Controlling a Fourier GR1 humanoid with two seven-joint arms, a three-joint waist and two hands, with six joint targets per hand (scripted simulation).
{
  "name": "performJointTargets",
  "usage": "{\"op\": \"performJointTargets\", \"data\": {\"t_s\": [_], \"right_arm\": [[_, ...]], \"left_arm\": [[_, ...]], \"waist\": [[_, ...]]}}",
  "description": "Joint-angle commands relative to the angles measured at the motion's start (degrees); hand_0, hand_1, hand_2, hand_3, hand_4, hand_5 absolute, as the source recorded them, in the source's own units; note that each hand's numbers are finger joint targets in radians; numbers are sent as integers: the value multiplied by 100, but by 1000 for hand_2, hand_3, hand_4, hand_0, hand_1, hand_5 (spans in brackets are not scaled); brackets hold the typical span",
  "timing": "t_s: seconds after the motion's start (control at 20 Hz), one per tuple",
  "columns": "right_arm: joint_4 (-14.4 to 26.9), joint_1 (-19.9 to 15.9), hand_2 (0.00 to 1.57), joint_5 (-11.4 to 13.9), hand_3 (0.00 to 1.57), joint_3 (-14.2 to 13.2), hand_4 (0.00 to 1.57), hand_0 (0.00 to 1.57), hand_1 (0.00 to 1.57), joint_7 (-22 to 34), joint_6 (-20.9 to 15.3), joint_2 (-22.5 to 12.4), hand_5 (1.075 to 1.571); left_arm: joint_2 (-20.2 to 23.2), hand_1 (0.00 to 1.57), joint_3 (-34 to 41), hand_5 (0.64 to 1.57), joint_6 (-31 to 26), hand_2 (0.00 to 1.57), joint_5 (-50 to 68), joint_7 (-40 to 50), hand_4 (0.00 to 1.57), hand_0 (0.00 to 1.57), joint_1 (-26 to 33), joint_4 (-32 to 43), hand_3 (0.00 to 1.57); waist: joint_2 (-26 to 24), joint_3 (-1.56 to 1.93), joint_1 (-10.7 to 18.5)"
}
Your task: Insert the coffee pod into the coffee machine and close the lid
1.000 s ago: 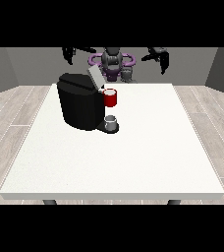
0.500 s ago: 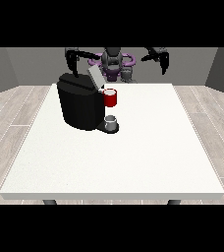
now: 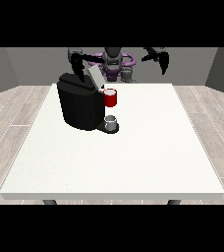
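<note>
Left of the frame's centre, on the white table (image 3: 133, 157), stands the black coffee machine (image 3: 79, 106). A small grey thing (image 3: 111, 120) sits on the dark base at the machine's front, touching it; whether this is the coffee pod cannot be told from this view, and no other grey item shows on the tabletop. Just above it, a red thing at the machine (image 3: 110, 98) sits at the outlet. The grey lid (image 3: 95, 77) stands tilted upward at the machine's top right corner, so the lid is judged open and the closing step not yet done.

Change over the last second: the hand at the view's left (image 3: 77, 66) has come down from a raised, outstretched pose to hang just above the machine's top, near the lower edge of the lid. Its fingers point downward, but whether they are spread or curled cannot be told. The hand at the view's right (image 3: 159, 57) remains raised in the upper right of the frame, well apart from the machine, fingers drooping and holding nothing. The approach suggests work at the lid is next.
</note>
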Motion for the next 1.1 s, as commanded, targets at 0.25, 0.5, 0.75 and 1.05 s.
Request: {"op": "performJointTargets", "data": {"t_s": [0.25, 0.5, 0.75, 1.05], "right_arm": [[350, -356, 0, 106, 0, 56, 79, 0, 0, -577, 123, -90, 1571], [341, -622, 0, 315, 0, 321, 127, 0, 0, -279, 37, 3, 1571], [481, -1444, 0, 419, 0, 315, 119, 0, 0, -138, 16, -163, 1571], [292, -1396, 0, 604, 0, 602, 0, 0, 0, -93, -102, 127, 1571]], "left_arm": [[275, 0, -13, 1571, -11, 0, 90, -217, 316, 0, 454, -574, 0], [339, 0, -44, 1571, -7, 0, 53, -260, 347, 0, 674, -546, 0], [294, 0, -29, 1571, 129, 0, 172, 384, 360, 0, -35, -680, 0], [316, 0, -102, 1571, 157, 0, 8, 10, 385, 0, 227, -570, 0]], "waist": [[491, 1, -9], [413, -1, -57], [685, 0, 118], [607, 0, 218]]}}
